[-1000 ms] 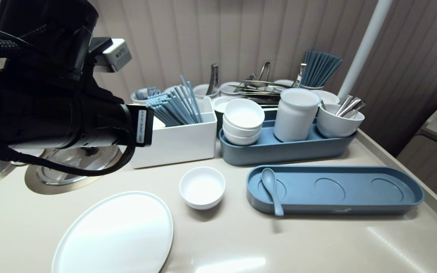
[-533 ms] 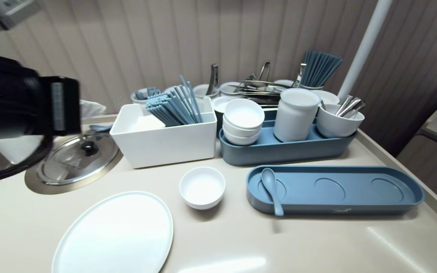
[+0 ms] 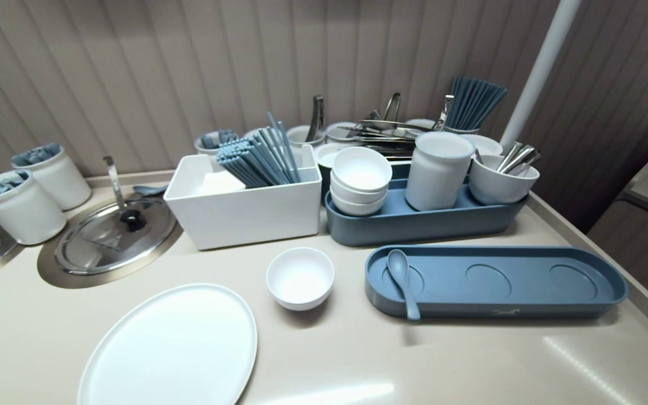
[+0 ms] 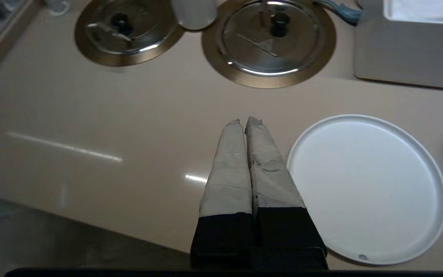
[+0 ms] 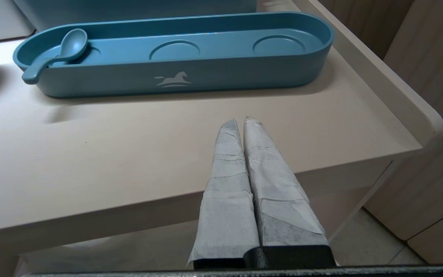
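Left gripper (image 4: 244, 120) and right gripper (image 5: 240, 120), both pressed together and empty, at the near edge of the tabletop (image 4: 90, 127).

The left gripper's tape-wrapped fingers meet tip to tip and hold nothing. It hangs over the smooth beige surface just beside the flat, glossy white oval plate (image 4: 367, 188), with two round steel lids (image 4: 252, 50) with black knobs beyond. The right gripper, wrapped alike and also holding nothing, sits by the front edge near the long matte blue tray (image 5: 225, 77). The tray has rounded ends and three round recesses, and a blue spoon (image 5: 54, 55) lies in the end one. Farther back stand a round white bowl (image 3: 300, 277) and a square white box (image 3: 245, 216) of blue chopsticks (image 3: 259, 154).
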### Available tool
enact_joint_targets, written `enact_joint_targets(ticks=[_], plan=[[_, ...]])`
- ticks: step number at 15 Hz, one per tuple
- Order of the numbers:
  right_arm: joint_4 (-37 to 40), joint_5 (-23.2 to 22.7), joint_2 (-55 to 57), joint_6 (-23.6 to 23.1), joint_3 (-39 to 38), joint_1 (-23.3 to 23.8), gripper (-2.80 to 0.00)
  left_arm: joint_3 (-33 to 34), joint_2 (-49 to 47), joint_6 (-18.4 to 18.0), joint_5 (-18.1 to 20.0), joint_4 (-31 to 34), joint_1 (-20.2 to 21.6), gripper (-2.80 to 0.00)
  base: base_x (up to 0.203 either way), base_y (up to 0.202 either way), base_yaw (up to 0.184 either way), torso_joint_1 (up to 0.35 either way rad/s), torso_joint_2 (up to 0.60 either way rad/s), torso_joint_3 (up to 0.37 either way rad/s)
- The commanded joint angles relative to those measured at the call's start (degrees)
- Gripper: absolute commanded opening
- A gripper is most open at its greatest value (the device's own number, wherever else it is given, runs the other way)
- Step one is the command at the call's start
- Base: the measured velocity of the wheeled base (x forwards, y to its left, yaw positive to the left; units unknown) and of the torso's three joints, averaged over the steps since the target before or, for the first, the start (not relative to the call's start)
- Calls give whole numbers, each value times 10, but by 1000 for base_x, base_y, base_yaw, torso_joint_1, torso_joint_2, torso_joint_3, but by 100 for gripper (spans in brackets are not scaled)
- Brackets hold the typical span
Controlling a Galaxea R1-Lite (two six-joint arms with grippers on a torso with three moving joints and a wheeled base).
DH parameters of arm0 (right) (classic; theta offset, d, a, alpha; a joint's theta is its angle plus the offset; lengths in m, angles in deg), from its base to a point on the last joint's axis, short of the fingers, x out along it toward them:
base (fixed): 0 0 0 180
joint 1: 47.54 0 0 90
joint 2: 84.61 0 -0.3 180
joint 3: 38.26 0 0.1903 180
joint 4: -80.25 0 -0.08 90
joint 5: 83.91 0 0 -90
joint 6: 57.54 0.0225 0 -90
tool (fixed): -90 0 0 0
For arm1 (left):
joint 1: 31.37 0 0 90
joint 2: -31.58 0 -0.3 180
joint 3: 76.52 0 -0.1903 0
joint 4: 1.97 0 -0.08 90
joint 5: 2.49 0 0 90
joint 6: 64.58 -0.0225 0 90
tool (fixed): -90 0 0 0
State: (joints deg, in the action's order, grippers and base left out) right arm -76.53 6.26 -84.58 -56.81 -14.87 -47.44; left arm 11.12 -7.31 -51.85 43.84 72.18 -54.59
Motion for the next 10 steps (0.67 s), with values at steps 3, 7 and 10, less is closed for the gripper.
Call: enact_joint_targets(ticks=[3, 7, 10], plan=[[0, 0, 0, 0, 0, 0, -280, 93, 164, -9, -23, 8, 138, -280, 0, 0, 0, 0, 0, 0], [0, 0, 0, 0, 0, 0, -280, 254, 271, -82, 3, -68, 220, -280, 0, 0, 0, 0, 0, 0], [0, 0, 0, 0, 1, 0, -280, 462, 355, -170, 174, -205, 227, -280, 0, 0, 0, 0, 0, 0]])
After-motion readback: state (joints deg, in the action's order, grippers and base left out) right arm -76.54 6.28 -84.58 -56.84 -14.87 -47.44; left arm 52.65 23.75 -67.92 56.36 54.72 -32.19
